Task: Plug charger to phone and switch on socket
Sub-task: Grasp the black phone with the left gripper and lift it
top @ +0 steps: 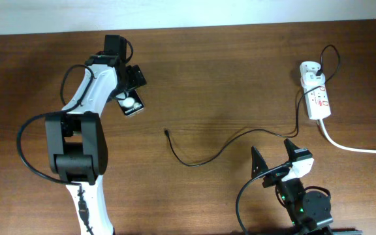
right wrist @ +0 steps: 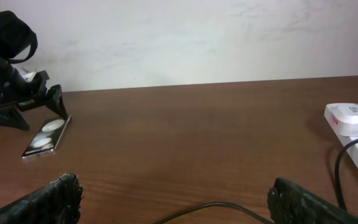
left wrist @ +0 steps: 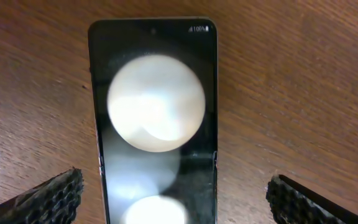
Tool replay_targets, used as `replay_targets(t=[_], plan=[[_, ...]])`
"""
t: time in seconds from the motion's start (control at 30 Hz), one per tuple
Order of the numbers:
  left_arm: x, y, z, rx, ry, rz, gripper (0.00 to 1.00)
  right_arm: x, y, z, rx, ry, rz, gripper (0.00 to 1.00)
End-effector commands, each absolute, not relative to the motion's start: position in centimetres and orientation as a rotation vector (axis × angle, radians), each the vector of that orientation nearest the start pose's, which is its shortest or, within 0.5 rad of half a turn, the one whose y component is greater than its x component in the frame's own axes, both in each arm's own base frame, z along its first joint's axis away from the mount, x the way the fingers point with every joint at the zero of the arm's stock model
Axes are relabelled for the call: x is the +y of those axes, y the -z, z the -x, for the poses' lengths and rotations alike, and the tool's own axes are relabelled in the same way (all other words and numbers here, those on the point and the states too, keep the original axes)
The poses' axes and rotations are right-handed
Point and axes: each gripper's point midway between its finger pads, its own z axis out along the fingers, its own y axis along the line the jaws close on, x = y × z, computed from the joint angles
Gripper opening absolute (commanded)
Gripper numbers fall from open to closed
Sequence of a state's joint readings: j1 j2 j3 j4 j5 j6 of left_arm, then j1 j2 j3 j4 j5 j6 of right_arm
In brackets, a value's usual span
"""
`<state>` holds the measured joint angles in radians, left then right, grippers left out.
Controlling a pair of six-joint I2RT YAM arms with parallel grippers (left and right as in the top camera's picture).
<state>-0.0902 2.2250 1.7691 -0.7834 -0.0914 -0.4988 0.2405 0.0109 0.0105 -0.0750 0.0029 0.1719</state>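
The phone (top: 131, 104) lies flat at the back left, black with two white round patches. It fills the left wrist view (left wrist: 154, 118). My left gripper (top: 126, 83) is open, hovering over it with a finger on either side, not touching (left wrist: 174, 198). The phone also shows in the right wrist view (right wrist: 45, 135). The charger is a thin black cable (top: 207, 155) with its plug tip (top: 166, 132) free mid-table. It runs to a white adapter (top: 309, 72) in the socket (top: 317, 99). My right gripper (top: 274, 155) is open and empty at the front, over the cable (right wrist: 229, 206).
The socket's thick white cord (top: 358, 148) trails off to the right edge. A white wall backs the table's far edge (right wrist: 197, 37). The socket and adapter sit at the right of the right wrist view (right wrist: 353, 121).
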Motion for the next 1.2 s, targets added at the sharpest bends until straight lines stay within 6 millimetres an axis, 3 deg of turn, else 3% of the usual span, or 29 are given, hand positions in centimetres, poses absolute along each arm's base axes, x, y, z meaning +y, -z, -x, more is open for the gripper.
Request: replay_targets(t=[0.0, 0.17, 0.47, 0.6, 0.73, 0.9, 1.17], plan=[[-2.1, -3.8, -50.7, 2.726, -0.031, 0.574, 0.99, 5.6, -15.5, -23.9, 1.659, -0.297, 0.057, 0.99], [-1.8, -1.3, -50.5, 2.758, -0.044, 0.622, 0.99, 5.6, -15.5, -23.9, 1.659, -0.297, 0.057, 0.99], [-1.4, 0.1, -49.9, 2.796, -0.040, 0.650, 0.99, 5.6, -15.5, -23.9, 1.659, -0.297, 0.057, 0.99], [-1.5, 2.1, -49.2, 2.846, -0.043, 0.657, 0.99, 5.6, -15.5, -23.9, 1.659, -0.297, 0.057, 0.99], [-1.5, 2.3, -48.8, 2.861, -0.049, 0.659, 0.98, 5.6, -15.5, -23.9, 1.659, -0.297, 0.057, 0.99], [-1.5, 2.3, -48.6, 2.869, -0.053, 0.661, 0.88, 5.6, -15.5, -23.9, 1.659, -0.297, 0.057, 0.99], [-1.5, 2.3, -48.8, 2.862, -0.050, 0.662, 0.79, 5.6, -15.5, -23.9, 1.659, -0.297, 0.057, 0.99]])
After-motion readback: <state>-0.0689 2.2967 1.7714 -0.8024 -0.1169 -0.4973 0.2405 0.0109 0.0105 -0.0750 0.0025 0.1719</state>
